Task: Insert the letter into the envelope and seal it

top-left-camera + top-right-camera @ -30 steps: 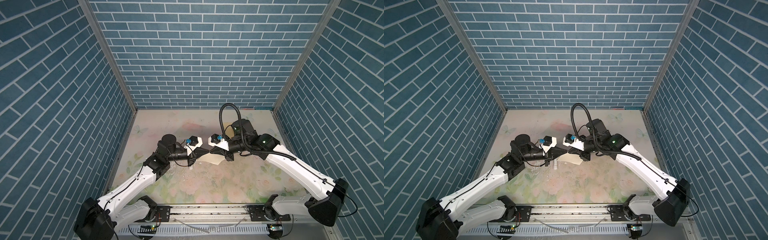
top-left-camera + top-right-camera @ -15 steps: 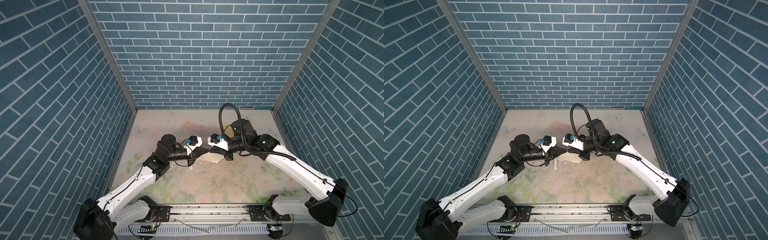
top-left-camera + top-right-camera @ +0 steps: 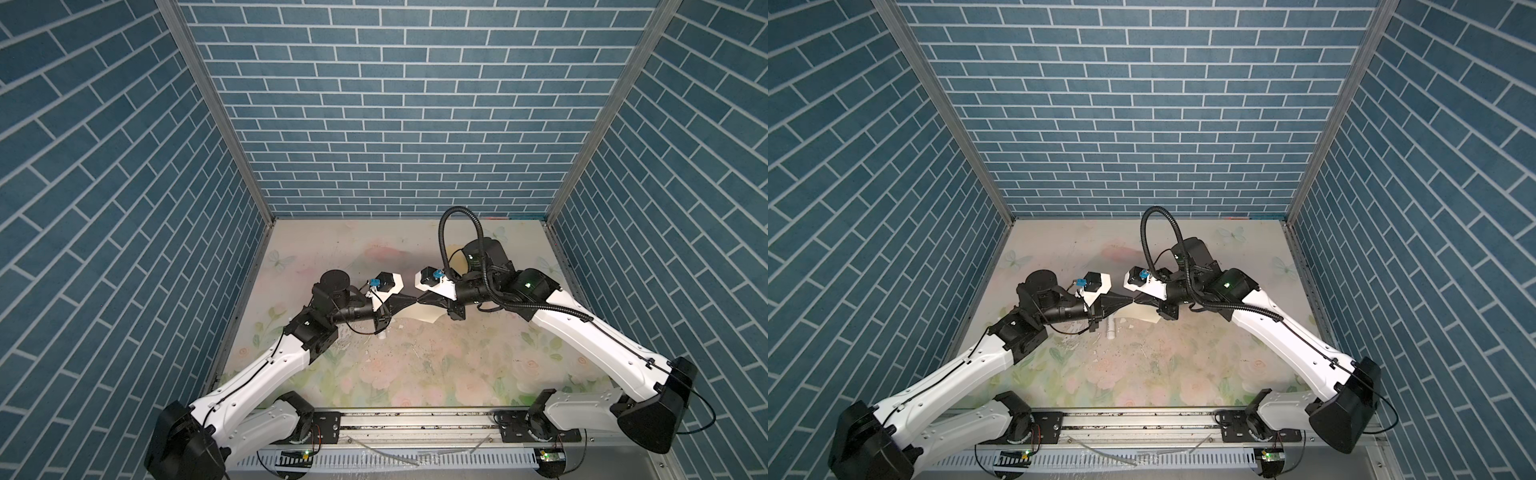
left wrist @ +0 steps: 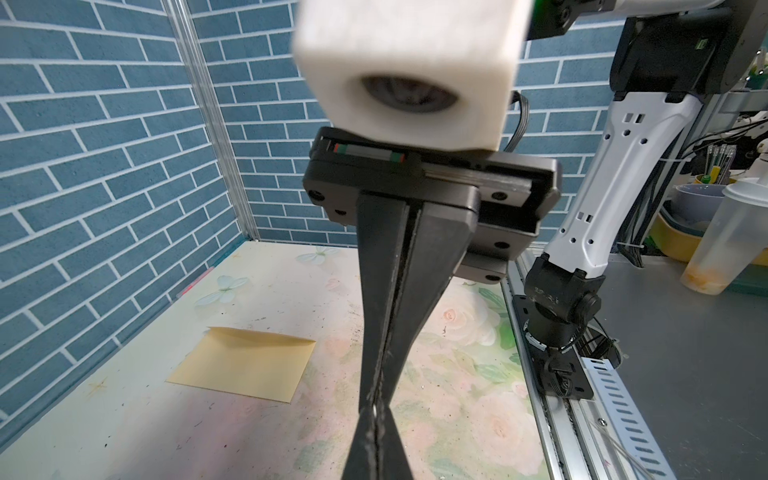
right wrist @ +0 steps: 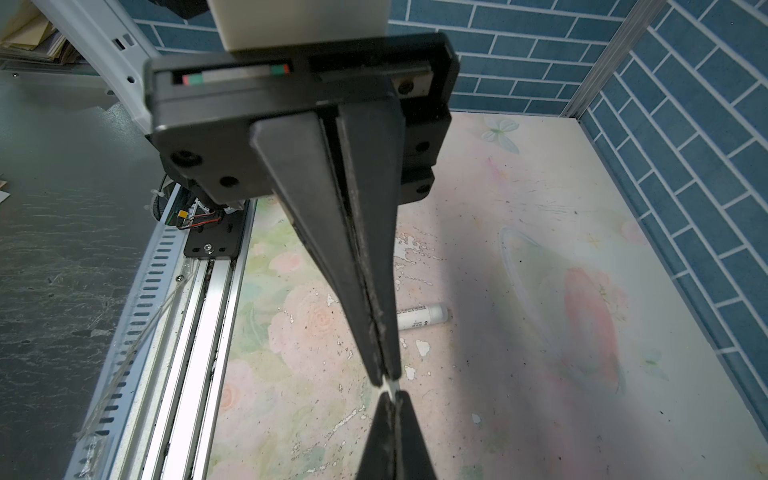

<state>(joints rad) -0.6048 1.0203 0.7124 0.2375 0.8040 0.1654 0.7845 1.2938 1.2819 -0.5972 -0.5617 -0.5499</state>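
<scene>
The left claw (image 3: 412,298) and right claw (image 3: 420,298) are pointing tip to tip above the tabletop (image 4: 124,424), each pressing shut. The envelope (image 4: 245,368) is lying flat on the tabletop, showing partly under the right arm (image 3: 582,332) in the top left view.

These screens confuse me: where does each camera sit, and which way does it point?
Top views: twin eyes high above the front rail, looking down at the table; both whole arms, left pincer and right pincer tip to tip.
Left wrist: above the left pincer, looking along it at the right pincer, right arm and envelope.
Right wrist: above the right pincer, facing the left pincer and a white tube.
Shared: both wrist views show those tips from opposite ends.
</scene>
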